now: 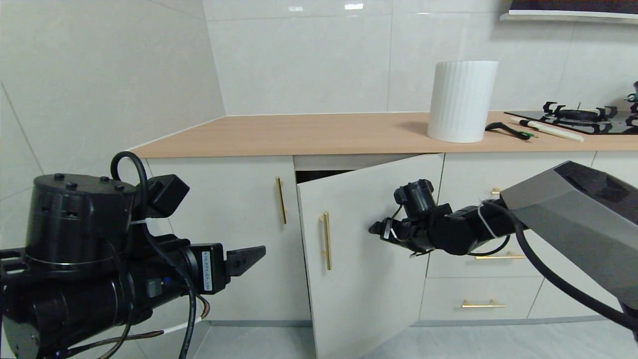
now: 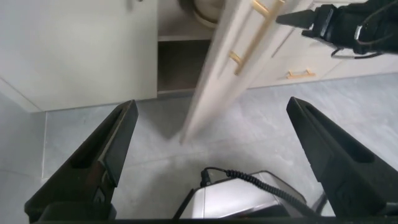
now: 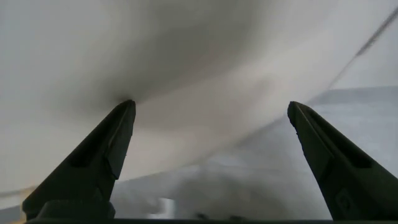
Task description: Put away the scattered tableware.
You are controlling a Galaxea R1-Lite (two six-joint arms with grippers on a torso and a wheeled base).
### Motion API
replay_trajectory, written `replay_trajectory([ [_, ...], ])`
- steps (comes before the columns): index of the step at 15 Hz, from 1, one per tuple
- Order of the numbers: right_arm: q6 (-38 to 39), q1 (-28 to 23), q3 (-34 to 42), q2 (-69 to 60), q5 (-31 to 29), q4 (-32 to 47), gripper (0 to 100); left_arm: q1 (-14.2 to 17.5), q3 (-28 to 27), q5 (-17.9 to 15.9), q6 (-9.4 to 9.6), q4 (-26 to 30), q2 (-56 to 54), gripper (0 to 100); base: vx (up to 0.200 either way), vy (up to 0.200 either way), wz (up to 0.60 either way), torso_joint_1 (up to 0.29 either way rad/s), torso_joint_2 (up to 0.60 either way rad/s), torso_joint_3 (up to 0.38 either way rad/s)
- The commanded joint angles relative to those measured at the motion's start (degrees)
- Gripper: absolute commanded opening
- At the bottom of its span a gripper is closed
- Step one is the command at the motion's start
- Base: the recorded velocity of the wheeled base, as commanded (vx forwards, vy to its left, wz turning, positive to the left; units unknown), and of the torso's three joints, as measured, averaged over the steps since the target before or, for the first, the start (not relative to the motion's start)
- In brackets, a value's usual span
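Left gripper (image 1: 247,259): lower left of the head view, nearest the camera, fingers apart, holding nothing, pointing toward the cabinets. Right gripper (image 1: 380,229): centre-right, fingers also spread, nothing between them, tip right up against the outer face of the cabinet door (image 1: 369,279); contact can't be confirmed. Door stands partly open, swung out toward the camera, gold handle (image 1: 325,240) on its left side, dark gap above its top edge. Farther back on the wooden countertop (image 1: 299,134): white ribbed container (image 1: 462,99), upright, upper right. Just right of it the tableware: black-handled utensil (image 1: 508,129) and a pale stick-like utensil (image 1: 551,130), both lying flat, beside the hob (image 1: 578,117) at the far right edge.
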Motion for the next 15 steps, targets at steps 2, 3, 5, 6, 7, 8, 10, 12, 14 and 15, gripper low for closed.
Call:
replay_trajectory([
  [2,2.69,0.10,-3.78,2.72,-0.22,-0.03,100,0.00,0.04,0.01,0.06,-0.04,0.02,100,0.000,0.000,0.00,0.000,0.00,0.000],
  [3,3.92,0.02,-4.75,3.16,-0.22,-0.03,100,0.00,0.04,0.01,0.06,-0.04,0.02,100,0.000,0.000,0.00,0.000,0.00,0.000],
  [5,8.14,-0.16,-8.35,5.18,-1.01,0.23,100,0.00,0.04,0.01,-0.03,-0.04,0.10,100,0.000,0.000,0.00,0.000,0.00,0.000],
  [6,8.40,-0.16,-8.96,5.62,-1.62,0.23,100,0.00,0.04,0.01,-0.03,-0.04,0.10,100,0.000,0.000,0.00,0.000,0.00,0.000],
  [7,8.49,-0.42,-10.63,6.85,-3.56,0.15,100,0.00,0.04,0.01,-0.03,-0.04,0.19,100,0.000,0.000,0.00,0.000,0.00,0.000],
  [8,9.19,-0.77,-12.83,8.43,-5.58,0.15,100,0.00,0.04,-0.08,0.06,-0.04,0.28,100,0.000,0.000,0.00,0.000,0.00,0.000],
  [10,10.07,-1.21,-16.08,10.80,-8.13,0.23,100,0.00,0.04,-0.08,-0.03,-0.04,0.28,100,0.000,0.000,0.00,0.000,0.00,0.000],
  [12,10.42,-2.18,-17.67,11.68,-8.74,0.23,100,0.00,0.04,-0.08,-0.03,-0.04,0.37,100,0.000,0.000,0.00,0.000,0.00,0.000],
  [14,11.30,-2.80,-19.07,12.56,-9.09,0.23,100,0.00,0.04,-0.08,-0.03,0.05,0.37,100,0.000,0.000,0.00,0.000,0.00,0.000],
  [15,11.39,-2.88,-19.60,12.91,-9.53,0.32,100,0.00,0.04,-0.16,-0.03,0.05,0.37,100,0.000,0.000,0.00,0.000,0.00,0.000],
])
